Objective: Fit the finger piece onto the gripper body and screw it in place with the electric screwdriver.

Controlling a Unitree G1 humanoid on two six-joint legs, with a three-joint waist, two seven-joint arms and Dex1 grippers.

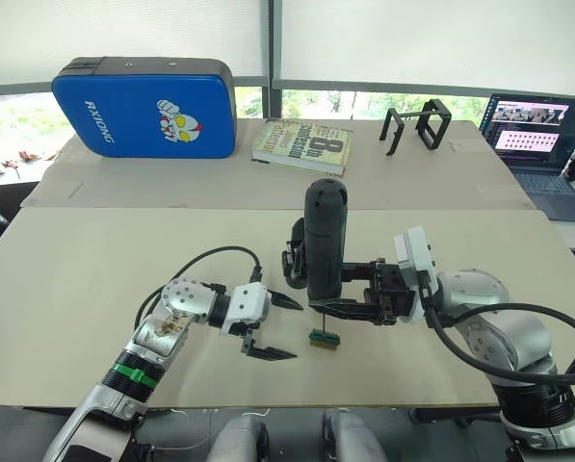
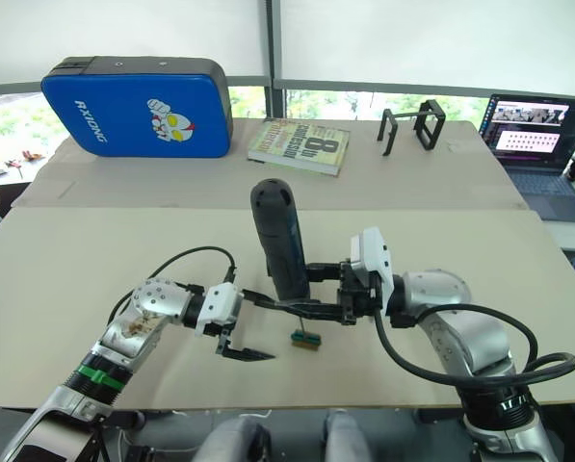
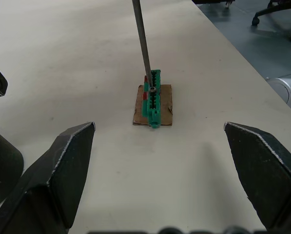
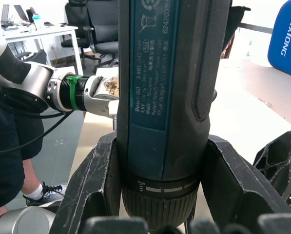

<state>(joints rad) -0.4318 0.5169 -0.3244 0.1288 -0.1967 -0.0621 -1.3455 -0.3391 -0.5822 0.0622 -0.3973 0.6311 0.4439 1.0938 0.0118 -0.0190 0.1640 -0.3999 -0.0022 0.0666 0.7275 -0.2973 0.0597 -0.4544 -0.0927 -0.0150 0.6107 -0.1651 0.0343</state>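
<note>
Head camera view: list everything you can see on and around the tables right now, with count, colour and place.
electric screwdriver: 1, dark grey-black, upright mid-table in the right pincer, bit tip on the terminal block
terminal block: 1, green, on a small brown card, near table
gripper body: 1, black, just behind the screwdriver, partly hidden
padded case: 1, blue with cartoon print, far table on the robot's left
book: 1, olive cover, far table centre
wire-frame stand: 1, black, far table right of the book
laptop: 1, open, far right
left pincer: open, beside the block
right pincer: shut on the screwdriver
</note>
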